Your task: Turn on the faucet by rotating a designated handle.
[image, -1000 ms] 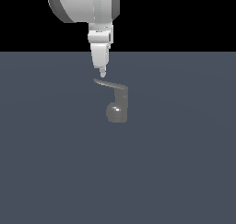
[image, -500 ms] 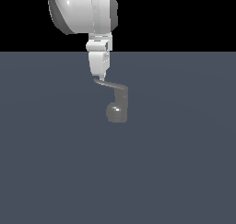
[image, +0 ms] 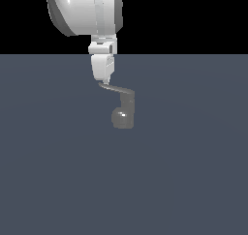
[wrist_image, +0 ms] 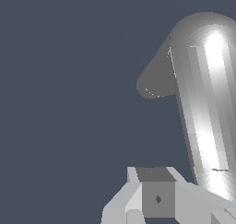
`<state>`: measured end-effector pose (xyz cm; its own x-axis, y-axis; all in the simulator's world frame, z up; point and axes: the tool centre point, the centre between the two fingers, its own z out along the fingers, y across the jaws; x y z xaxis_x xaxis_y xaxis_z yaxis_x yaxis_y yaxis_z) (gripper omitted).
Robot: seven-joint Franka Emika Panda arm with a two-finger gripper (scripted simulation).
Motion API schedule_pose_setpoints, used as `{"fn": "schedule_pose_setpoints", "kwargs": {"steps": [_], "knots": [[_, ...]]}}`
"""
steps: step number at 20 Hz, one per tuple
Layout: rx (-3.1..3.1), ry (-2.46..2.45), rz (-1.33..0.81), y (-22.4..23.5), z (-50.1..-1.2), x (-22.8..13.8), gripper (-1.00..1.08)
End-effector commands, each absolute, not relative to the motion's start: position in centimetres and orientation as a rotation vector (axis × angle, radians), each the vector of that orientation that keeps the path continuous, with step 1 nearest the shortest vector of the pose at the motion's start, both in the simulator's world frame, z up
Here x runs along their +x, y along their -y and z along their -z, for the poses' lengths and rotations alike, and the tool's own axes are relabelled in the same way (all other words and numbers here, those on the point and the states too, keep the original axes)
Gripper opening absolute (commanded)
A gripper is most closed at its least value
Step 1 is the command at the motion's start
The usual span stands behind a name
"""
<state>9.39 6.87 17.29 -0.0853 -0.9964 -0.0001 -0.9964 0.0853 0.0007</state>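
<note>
Slate-grey ground (image: 193, 181) fills the lower part of the exterior view, flat and featureless, under a black band of background. No writing, brand or label can be read on anything, and nothing that shows could hold something inside it.

My white arm (image: 85, 9) comes down from the upper part of the exterior view, toward that view's left, and narrows to my pincer (image: 102, 79). Its tip sits right at the free end of the handle (image: 116, 89), apparently touching it; whether it truly presses on the lever I cannot tell at this size. I also cannot tell whether my pincer is parted or closed: in the exterior view the fingers merge into one pale wedge, and the wrist view shows only pale angular pieces of my pincer (wrist_image: 156, 197) at the edge of the picture.

From my tip the handle runs toward the exterior view's right, tilted slightly downward, to the top of the faucet (image: 123, 114). That short column stands upright and ends in a rounded glossy bulb on the ground, below my pincer and to the exterior view's right of it.

In the wrist view the faucet (wrist_image: 203, 103) looms close as a bright, shiny cylinder beside my pincer parts, with a darker grey piece jutting from its side.
</note>
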Motion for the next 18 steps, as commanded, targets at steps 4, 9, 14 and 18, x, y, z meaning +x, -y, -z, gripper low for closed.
{"fn": "schedule_pose_setpoints", "kwargs": {"steps": [4,9,14,18], "knots": [[2.125,2.314,0.001,-7.3,-17.3,7.9,-1.0],[2.125,2.314,0.001,-7.7,-17.3,6.5,-1.0],[2.124,2.315,0.0,-8.0,-17.3,5.0,-1.0],[2.124,2.315,0.0,-8.3,-17.3,3.9,-1.0]]}}
